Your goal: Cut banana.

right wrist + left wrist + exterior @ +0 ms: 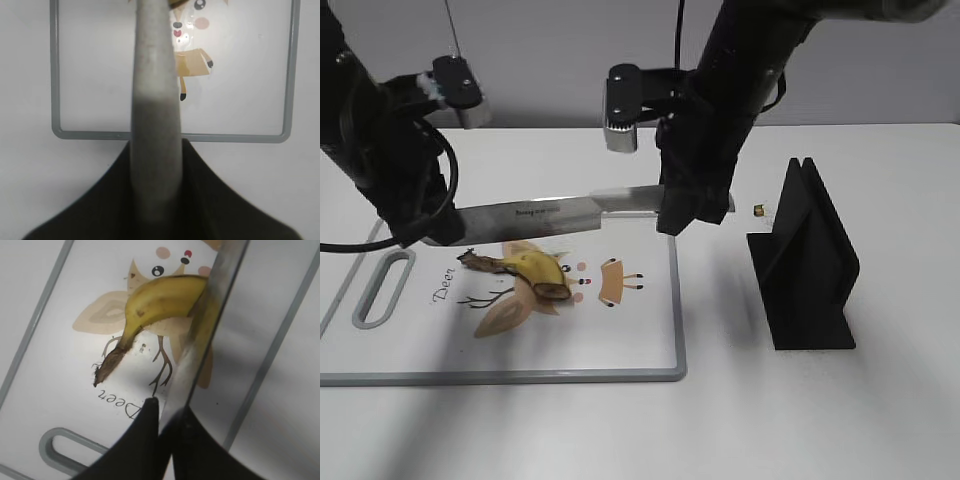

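Note:
A short yellow banana [535, 268] with a dark stem lies on the white cutting board [620, 340], over its printed deer picture. A long steel knife [550, 212] hangs level above the board, just behind the banana. My left gripper [440, 228] is shut on the blade's tip end. My right gripper [685, 215] is shut on the grey handle. In the left wrist view the blade [210, 325] crosses the banana's [160, 297] cut end, pinched in the jaws [167, 412]. In the right wrist view the handle [154, 100] runs out from the jaws [155, 165] over the board's rim [225, 137].
A black knife stand [810, 260] sits on the table right of the board. A small brownish bit [759, 210] lies behind it. The board has a grey handle slot [382, 288] at its left end.

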You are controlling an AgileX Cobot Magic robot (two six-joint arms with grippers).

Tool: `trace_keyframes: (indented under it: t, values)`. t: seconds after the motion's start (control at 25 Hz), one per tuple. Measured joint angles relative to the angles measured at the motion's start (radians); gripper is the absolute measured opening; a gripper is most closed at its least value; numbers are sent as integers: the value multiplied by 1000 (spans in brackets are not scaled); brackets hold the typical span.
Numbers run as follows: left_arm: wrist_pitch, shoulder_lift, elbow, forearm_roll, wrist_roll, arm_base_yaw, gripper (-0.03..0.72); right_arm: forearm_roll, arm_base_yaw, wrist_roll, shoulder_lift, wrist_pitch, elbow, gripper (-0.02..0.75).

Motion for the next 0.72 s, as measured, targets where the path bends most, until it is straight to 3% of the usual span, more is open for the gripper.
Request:
trace_keyframes:
  t: [0.36,0.72]
  values:
    - [-72,64,0,-14,-15,-10,44,-7,-36,11,40,-38,2,177]
    - [-112,143,0,-3,-37,-66,37,20,-79,3,98,-16,7,195]
